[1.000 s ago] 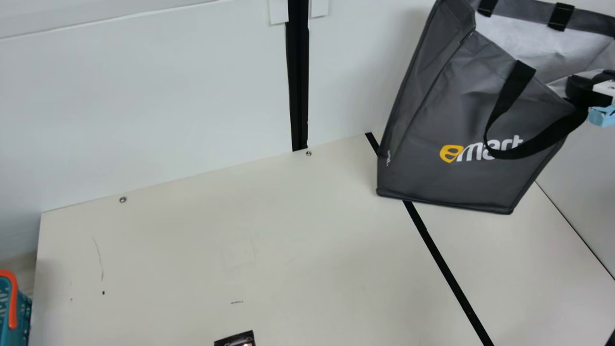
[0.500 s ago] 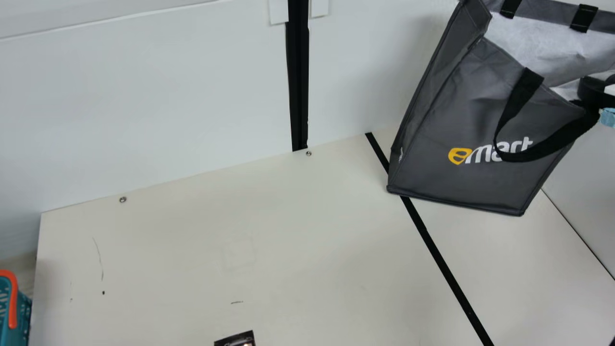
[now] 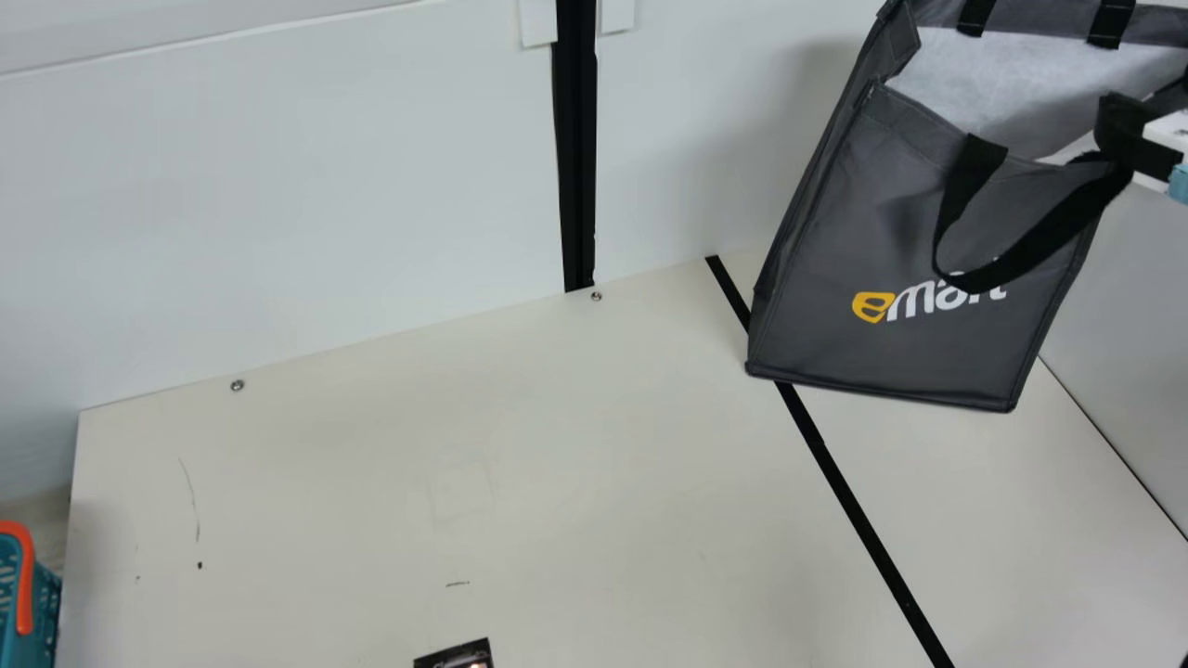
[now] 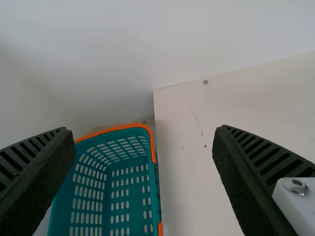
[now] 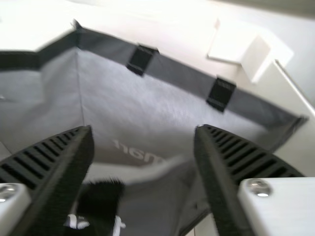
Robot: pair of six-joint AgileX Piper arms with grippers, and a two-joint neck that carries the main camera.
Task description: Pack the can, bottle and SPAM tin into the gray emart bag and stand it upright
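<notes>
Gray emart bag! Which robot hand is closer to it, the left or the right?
The right. The right gripper is at the open top of the gray bag, while the left gripper is away from it, near the teal basket.

From the main view's centre, the bag is standing tilted between two and three o'clock, covering part of the tabletop's strip. The basket is sitting just beside the tabletop's edge at eight, while a partly seen item is lying between six and seven.
</notes>
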